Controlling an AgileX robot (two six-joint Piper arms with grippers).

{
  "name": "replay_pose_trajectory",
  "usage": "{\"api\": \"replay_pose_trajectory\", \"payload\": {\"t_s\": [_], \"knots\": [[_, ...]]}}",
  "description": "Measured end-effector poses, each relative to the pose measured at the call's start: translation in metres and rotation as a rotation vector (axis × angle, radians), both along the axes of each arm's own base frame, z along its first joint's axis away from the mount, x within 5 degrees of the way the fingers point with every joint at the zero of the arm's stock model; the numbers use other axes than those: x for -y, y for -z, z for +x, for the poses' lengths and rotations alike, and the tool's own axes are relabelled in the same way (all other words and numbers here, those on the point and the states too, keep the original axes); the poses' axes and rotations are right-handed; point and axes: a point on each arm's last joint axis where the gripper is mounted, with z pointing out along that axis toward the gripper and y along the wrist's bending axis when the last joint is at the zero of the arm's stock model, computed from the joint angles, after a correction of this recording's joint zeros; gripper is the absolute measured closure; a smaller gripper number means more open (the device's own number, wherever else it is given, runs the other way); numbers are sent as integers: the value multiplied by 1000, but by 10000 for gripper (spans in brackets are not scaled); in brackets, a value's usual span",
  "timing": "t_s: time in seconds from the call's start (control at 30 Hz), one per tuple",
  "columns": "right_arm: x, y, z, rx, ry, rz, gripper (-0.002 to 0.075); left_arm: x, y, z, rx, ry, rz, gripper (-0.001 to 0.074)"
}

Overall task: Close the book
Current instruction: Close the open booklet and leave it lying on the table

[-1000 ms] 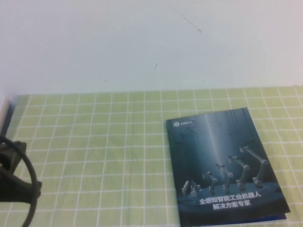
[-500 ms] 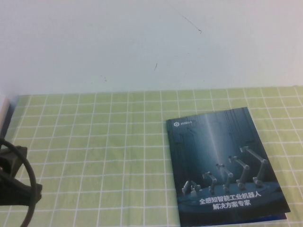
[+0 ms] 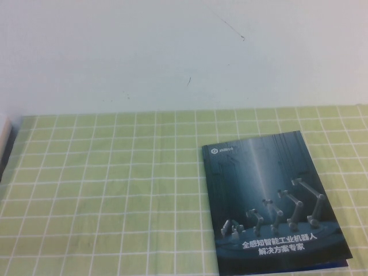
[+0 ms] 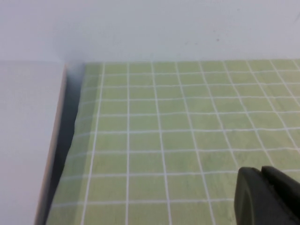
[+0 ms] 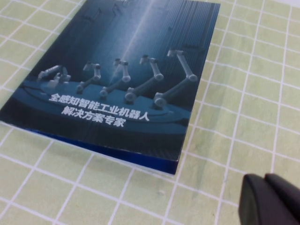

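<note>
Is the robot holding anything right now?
Nothing is held. The book lies closed on the cloth; the left gripper is over bare cloth, the right gripper near the book's corner.

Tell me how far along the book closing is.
Done: the book lies shut and flat, cover up, on the green checked cloth. In hand: nothing. The left gripper hangs shut over bare cloth, and the right gripper hangs shut beside a corner of the book, apart from it. Left: nothing visible, except perhaps parking the arms.
</note>
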Motion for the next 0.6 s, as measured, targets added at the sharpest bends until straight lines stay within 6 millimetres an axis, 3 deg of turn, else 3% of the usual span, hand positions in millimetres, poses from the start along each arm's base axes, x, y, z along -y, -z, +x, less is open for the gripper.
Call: {"api": "replay_pose_trajectory", "payload": {"t_s": [0.13,0.2,0.43,0.6], "knots": [[0,0,0,0,0,0,729,-4,47,-10,50,-55,-80,738],[0,0,0,0,0,0,729,-5,60,-13,72,-77,-123,738],[0,0,0,0,0,0,729,-7,66,-17,41,-123,-202,738],[0,0,0,0,0,0,729,-5,68,-19,32,-78,-99,738]]}}
